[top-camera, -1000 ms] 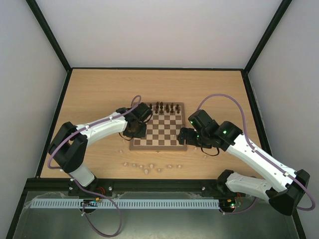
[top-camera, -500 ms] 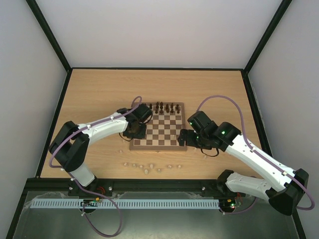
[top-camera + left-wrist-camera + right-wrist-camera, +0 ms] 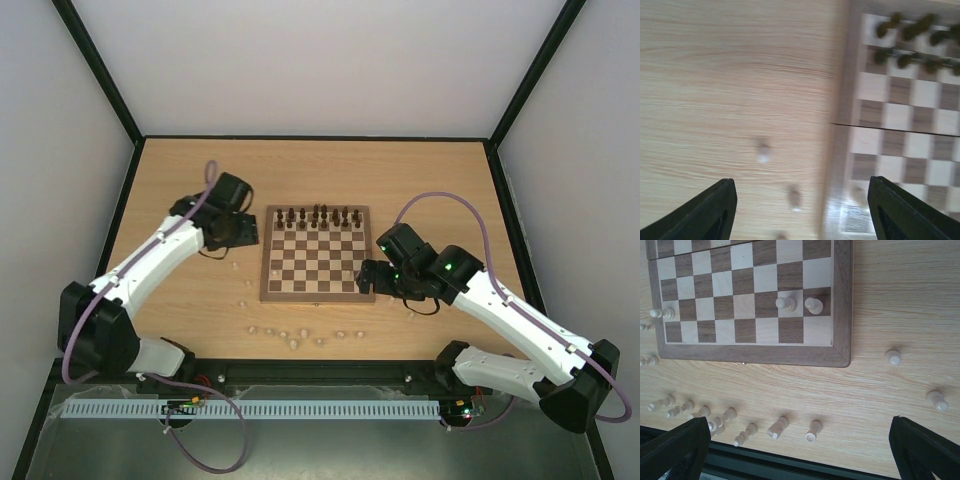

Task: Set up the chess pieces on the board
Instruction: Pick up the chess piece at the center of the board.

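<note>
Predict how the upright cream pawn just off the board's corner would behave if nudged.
The cream pawn stands on a broad base, so a nudge would probably slide it. Round-bodied, it might roll if toppled; other pieces stand nearby. Small and apparently wooden: likely light.

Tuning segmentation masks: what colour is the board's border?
The border is plain mid-brown wood. It shows best in the right wrist view.

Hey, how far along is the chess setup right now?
Dark pieces stand along the board's far edge. Three cream pieces show on the near squares. Left gripper and right gripper are open, holding nothing. Remaining: the loose cream pieces on the table.
</note>
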`<control>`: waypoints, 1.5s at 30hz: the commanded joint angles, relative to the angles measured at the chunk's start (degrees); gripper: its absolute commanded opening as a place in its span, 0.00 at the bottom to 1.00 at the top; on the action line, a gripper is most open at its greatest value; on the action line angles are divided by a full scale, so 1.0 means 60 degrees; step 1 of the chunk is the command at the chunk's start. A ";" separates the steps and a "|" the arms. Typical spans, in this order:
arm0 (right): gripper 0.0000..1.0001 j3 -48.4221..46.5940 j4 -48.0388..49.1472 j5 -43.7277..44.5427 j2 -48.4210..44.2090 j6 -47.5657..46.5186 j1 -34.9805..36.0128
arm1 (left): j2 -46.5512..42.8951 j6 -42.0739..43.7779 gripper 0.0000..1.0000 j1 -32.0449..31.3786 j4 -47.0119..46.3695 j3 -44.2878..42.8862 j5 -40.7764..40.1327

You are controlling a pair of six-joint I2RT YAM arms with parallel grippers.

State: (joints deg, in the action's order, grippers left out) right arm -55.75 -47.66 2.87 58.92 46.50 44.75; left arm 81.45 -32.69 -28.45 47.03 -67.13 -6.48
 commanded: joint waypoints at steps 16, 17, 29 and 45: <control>0.99 0.0322 -0.0304 -0.0241 -0.0825 0.0112 0.0043 | 0.0734 0.0527 0.61 0.1841 -0.1041 0.2311 0.0668; 0.99 0.0351 -0.0304 -0.0240 -0.0849 0.0125 0.0049 | 0.0788 0.0526 0.59 0.1830 -0.1092 0.2332 0.0670; 0.99 0.0475 -0.0341 -0.0244 -0.0973 0.0165 0.0047 | 0.1719 0.0653 0.57 0.1840 -0.1669 0.2567 0.0831; 0.99 0.0536 -0.0042 -0.0318 -0.0577 -0.0028 0.0035 | 0.2078 0.0722 0.18 0.1839 -0.1691 0.2171 0.0685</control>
State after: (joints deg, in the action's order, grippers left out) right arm -53.47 -47.64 1.52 54.41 46.92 44.75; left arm 92.77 -28.67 -17.65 36.36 -52.42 -1.83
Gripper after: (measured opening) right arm 0.986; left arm 0.238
